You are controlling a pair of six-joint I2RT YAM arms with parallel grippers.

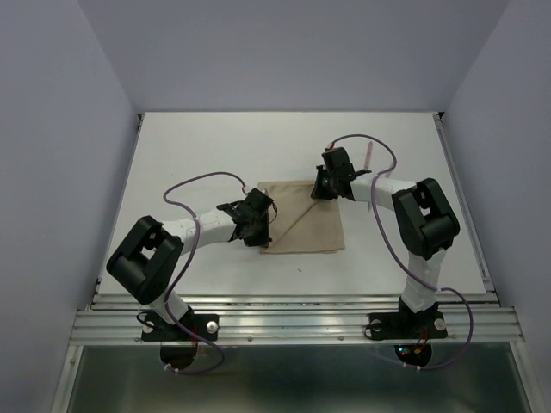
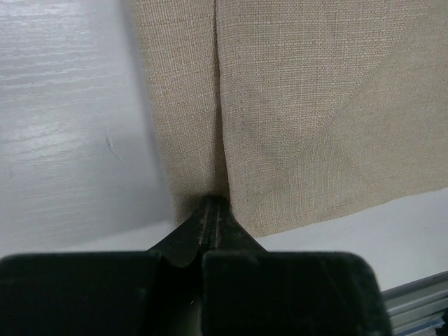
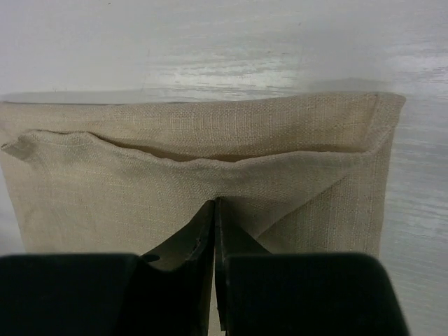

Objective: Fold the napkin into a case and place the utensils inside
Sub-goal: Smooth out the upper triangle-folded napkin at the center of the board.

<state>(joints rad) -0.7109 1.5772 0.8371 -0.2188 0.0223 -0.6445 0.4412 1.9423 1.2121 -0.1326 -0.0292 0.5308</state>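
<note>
**Top external view.** The napkin (image 1: 301, 225) lies on the table (image 1: 198, 146) as a flat layered rectangle with 1 diagonal crease across it. The left gripper (image 1: 261, 225) is at the napkin's left edge and the right gripper (image 1: 320, 188) at its far right corner. Beyond that corner, well apart from the cloth, lies a slim pinkish stick, probably the utensils (image 1: 368, 157), though it is too small to be sure. The step in hand looks like folding: the case is part-formed and nothing is in it.

**Left wrist view.** The left gripper (image 2: 213, 206) has its jaws fully together. The tips meet the napkin (image 2: 315, 105) at its edge, where 1 layer overlaps another. Whether cloth is pinched cannot be told.

**Right wrist view.** The right gripper (image 3: 213, 206) is fully closed, and its tips are on the napkin (image 3: 140, 189). Whether it holds cloth cannot be told. Just beyond the tips a pocket mouth (image 3: 175, 155) gapes.

The next move probably calls for flattening the layers while keeping that mouth open.

No brand, label or writing can be read in any view.
</note>
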